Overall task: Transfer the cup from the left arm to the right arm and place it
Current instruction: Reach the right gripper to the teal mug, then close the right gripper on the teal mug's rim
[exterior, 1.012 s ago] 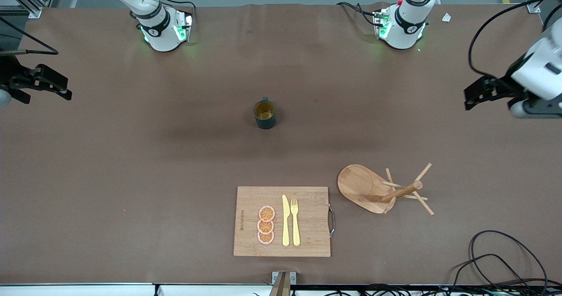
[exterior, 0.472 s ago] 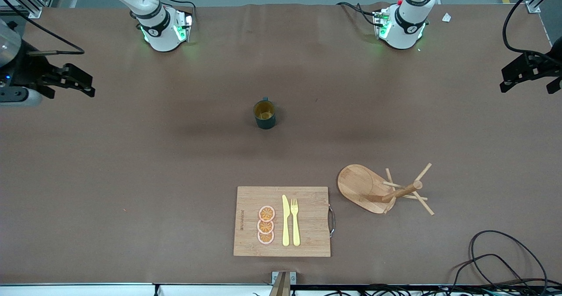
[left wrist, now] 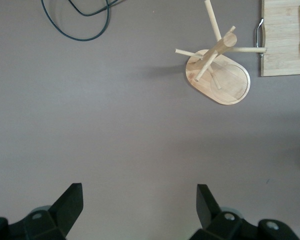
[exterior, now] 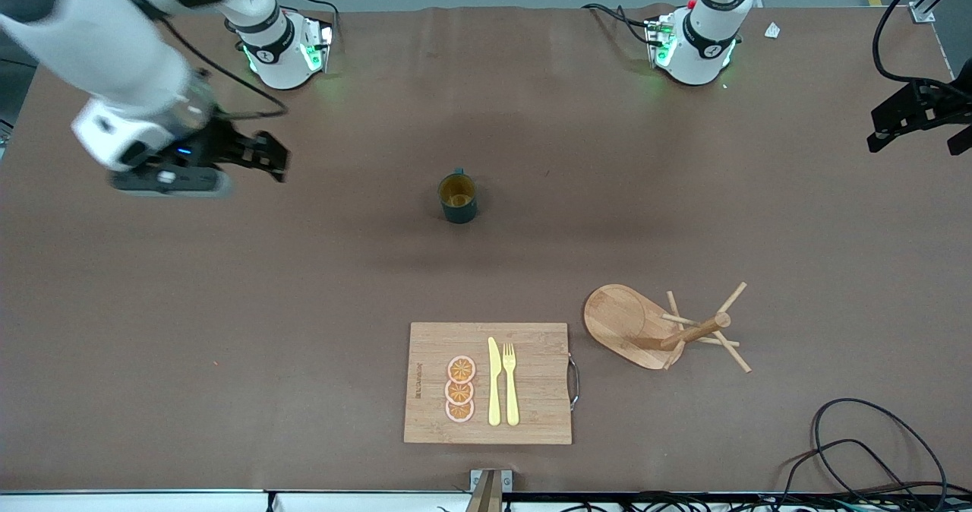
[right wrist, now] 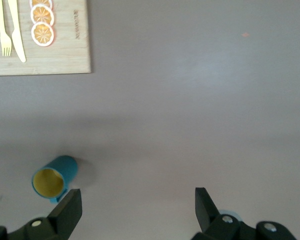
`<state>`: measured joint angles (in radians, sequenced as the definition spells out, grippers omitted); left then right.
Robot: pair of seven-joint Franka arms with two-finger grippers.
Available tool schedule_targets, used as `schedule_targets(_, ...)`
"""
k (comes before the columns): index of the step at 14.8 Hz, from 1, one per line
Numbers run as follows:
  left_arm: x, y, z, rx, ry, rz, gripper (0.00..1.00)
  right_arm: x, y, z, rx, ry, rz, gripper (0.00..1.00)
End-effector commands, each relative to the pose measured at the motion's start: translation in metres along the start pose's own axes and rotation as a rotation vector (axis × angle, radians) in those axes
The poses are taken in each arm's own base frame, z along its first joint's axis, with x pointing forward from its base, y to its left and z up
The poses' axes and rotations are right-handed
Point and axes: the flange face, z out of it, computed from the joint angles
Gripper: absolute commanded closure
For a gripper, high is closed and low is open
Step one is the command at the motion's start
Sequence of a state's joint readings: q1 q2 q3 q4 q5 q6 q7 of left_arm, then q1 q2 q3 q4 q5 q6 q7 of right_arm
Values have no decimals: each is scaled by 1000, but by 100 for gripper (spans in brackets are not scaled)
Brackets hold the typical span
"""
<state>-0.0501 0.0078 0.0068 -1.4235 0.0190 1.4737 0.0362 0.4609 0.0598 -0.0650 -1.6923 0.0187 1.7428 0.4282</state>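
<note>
The cup (exterior: 458, 198), a small dark teal mug with a yellowish inside, stands upright mid-table with its handle toward the robots' bases. It also shows in the right wrist view, cup (right wrist: 55, 177), just outside one finger. My right gripper (exterior: 262, 155) hangs open over bare table, on the right arm's side of the cup and apart from it. Nothing lies between its fingers (right wrist: 70, 210). My left gripper (exterior: 911, 121) is open and empty over the table's edge at the left arm's end. In the left wrist view the left gripper (left wrist: 138, 202) has only bare table under it.
A wooden cutting board (exterior: 531, 390) with a yellow knife (exterior: 494, 381), a fork (exterior: 510, 383) and orange slices (exterior: 460, 389) lies nearer the front camera than the cup. Beside it stands a wooden mug tree (exterior: 653, 330). Black cables (exterior: 858, 451) coil at the corner.
The right arm has swung in from the table's end toward the cup. The left gripper drew outward to the table's edge, then held. The cup has not moved.
</note>
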Motion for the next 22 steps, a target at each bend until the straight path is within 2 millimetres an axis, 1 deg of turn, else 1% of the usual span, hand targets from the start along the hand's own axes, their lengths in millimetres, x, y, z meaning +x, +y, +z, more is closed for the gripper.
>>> schedule_targets(1,-1,19,3,-2,3,-9,0,-30,-41,44,17,29,34,0)
schedule_targets(2,-1,26,4,0,3,-21,0,-33,-55,65,16,31,39,0)
schedule_targets(3,-1,28,5,0,0,-24,0,-37,-69,86,14,31,46,0)
schedule_targets(4,0,25,5,-4,0,-22,0,-43,-85,107,13,31,54,0)
schedule_targets(5,3,22,9,-13,1,-19,0,-49,-97,131,11,31,68,0)
schedule_targets(7,4,20,12,-12,-2,-14,0,-61,-115,187,22,51,82,0)
schedule_targets(8,6,18,14,-13,-3,-2,0,-70,-129,215,29,62,96,0)
schedule_targets(9,8,17,16,-13,-5,5,0,-77,-140,237,26,61,93,0)
schedule_targets(11,11,17,17,-15,6,11,0,-78,-151,273,35,78,110,0)
schedule_targets(13,12,15,17,-14,11,21,0,-85,-163,300,41,87,113,0)
schedule_targets(15,14,12,19,-17,17,23,0,-90,-171,312,46,93,109,0)
schedule_targets(17,18,15,24,-45,11,24,0,-89,-169,313,42,90,112,0)
schedule_targets(19,19,16,25,-47,14,24,0,-88,-167,313,37,85,117,0)
schedule_targets(21,19,12,25,-46,18,23,0,-80,-163,303,39,89,112,0)
schedule_targets(22,19,11,25,-46,18,26,0,-75,-158,298,22,73,117,0)
